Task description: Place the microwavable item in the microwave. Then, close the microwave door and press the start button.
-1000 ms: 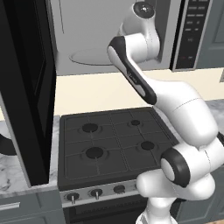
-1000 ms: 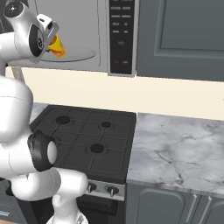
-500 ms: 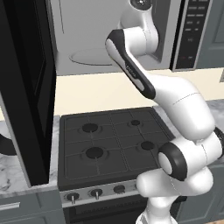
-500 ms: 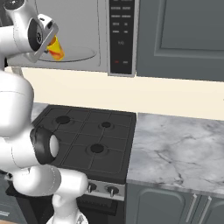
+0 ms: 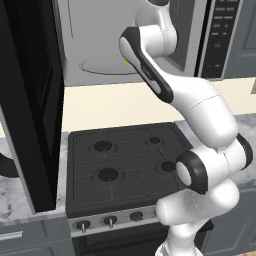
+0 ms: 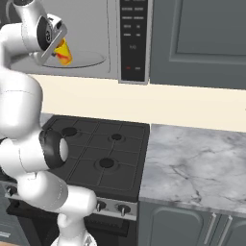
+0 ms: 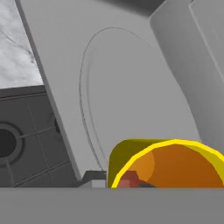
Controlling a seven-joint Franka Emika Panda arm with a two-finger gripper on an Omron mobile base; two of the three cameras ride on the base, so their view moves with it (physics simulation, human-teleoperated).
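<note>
A: Left base view first. What have we got?

B: The white arm rises from the lower right and reaches up into the large grey over-range microwave (image 5: 150, 45). Its wide black glass door (image 5: 30, 100) stands swung open on the left. Inside, the round pale turntable (image 5: 102, 64) sits on the floor of the cavity, and a sliver of yellow peeks out beside the arm's dark-edged link. Below lies the black four-burner gas stove (image 5: 125, 160), with marble counter on either side.

A: And from the right base view?

B: Much clearer! The small yellow cup with the red-orange mark (image 6: 63, 52) hangs tilted at the mouth of the microwave, above the front part of the turntable, just under the wrist. The gripper (image 6: 56, 45) is clenched on it. The dark button panel (image 6: 133, 36) stands to the right, next to a grey cabinet door (image 6: 202, 38). The grey marble counter (image 6: 192, 168) runs off right of the stove.

A: Hand view?

B: Looking down along the fingers, the cup's yellow rim and orange inside sit right at the bottom, hard against the claw. Past it lies the turntable's round outline on the pale microwave floor, with a stove burner (image 7: 6, 142) below on the left.
</note>
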